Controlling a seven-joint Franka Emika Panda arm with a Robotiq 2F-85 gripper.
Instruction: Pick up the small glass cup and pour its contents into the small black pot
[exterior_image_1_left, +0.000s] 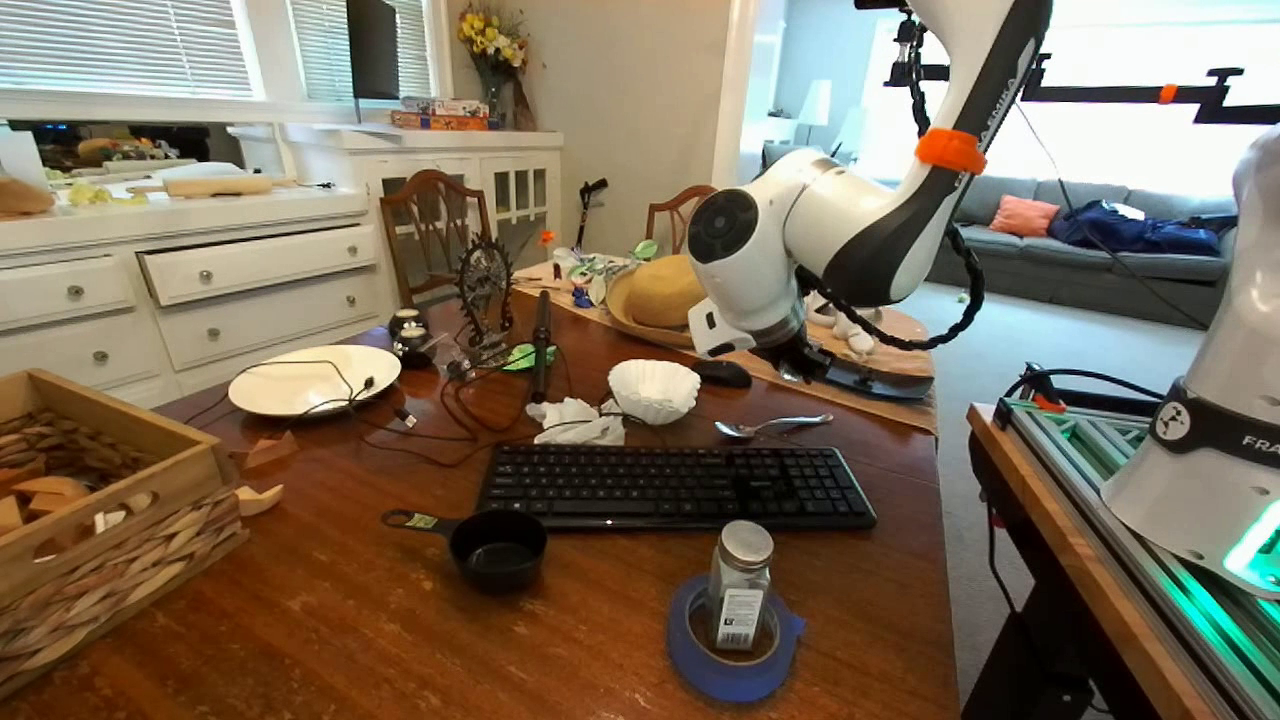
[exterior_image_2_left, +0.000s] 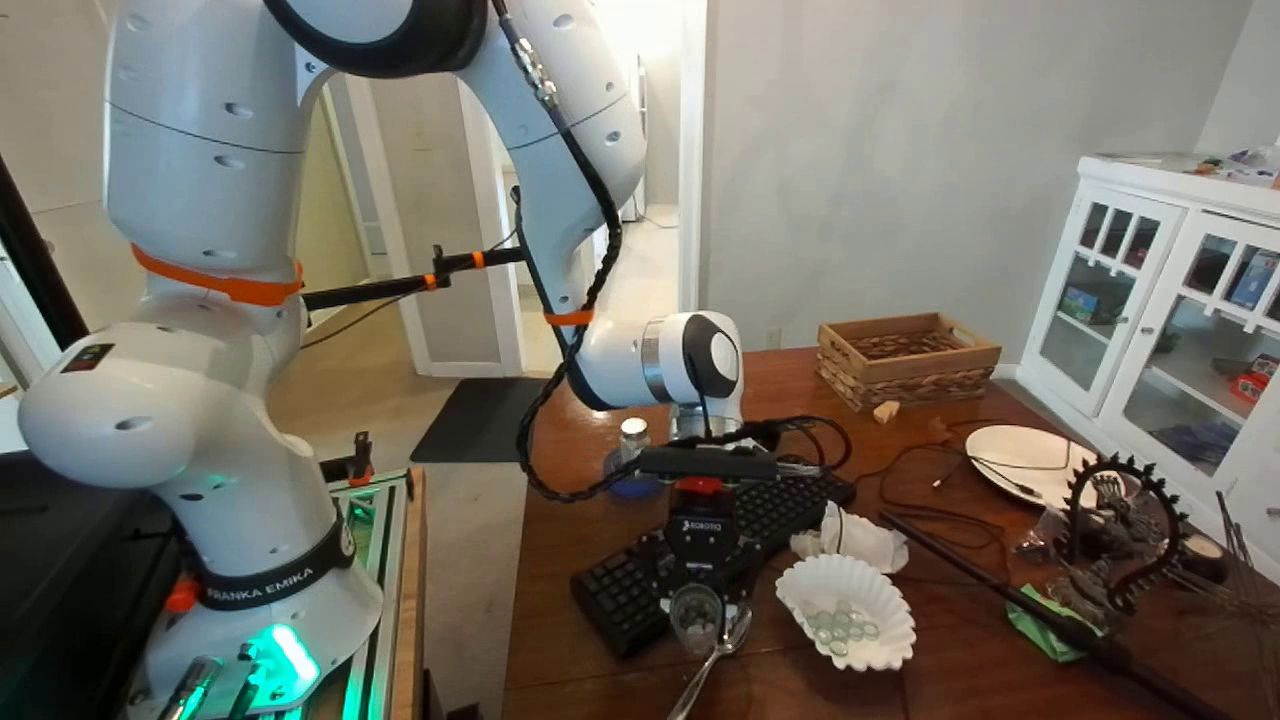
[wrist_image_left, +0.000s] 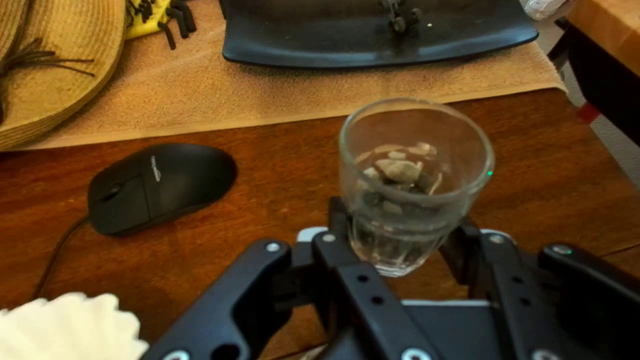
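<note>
Right of centre in the wrist view, small glass cup (wrist_image_left: 415, 192): clear, with pale and dark pebble-like pieces (wrist_image_left: 399, 171) inside; in an exterior view the same cup (exterior_image_2_left: 695, 615) shows at lower centre. Its base is held clear of the brown table (wrist_image_left: 280, 200).
Gripper (wrist_image_left: 400, 230): closed on the cup, its jaws pressed to the lower part of the glass from both sides.
Small black pot (exterior_image_1_left: 497, 555): left of centre and low in an exterior view, standing on the table, handle pointing left, well apart from the cup.
Keyboard (exterior_image_1_left: 670, 487): just above and right of the pot, across the middle of the same frame.
Jar (exterior_image_1_left: 742, 585): low, right of centre there, standing within the ring of a blue tape roll (exterior_image_1_left: 735, 685).
White fluted bowl (exterior_image_2_left: 838, 580): lower right of centre in an exterior view, clear glass-like beads (exterior_image_2_left: 843, 629) inside.
Spoon (exterior_image_2_left: 698, 683): lower centre of that frame, seen just beside the cup.
Mouse (wrist_image_left: 162, 187): left of centre in the wrist view.
Dark tray (wrist_image_left: 310, 50): top of the wrist view, on a tan towel (wrist_image_left: 225, 105).
</note>
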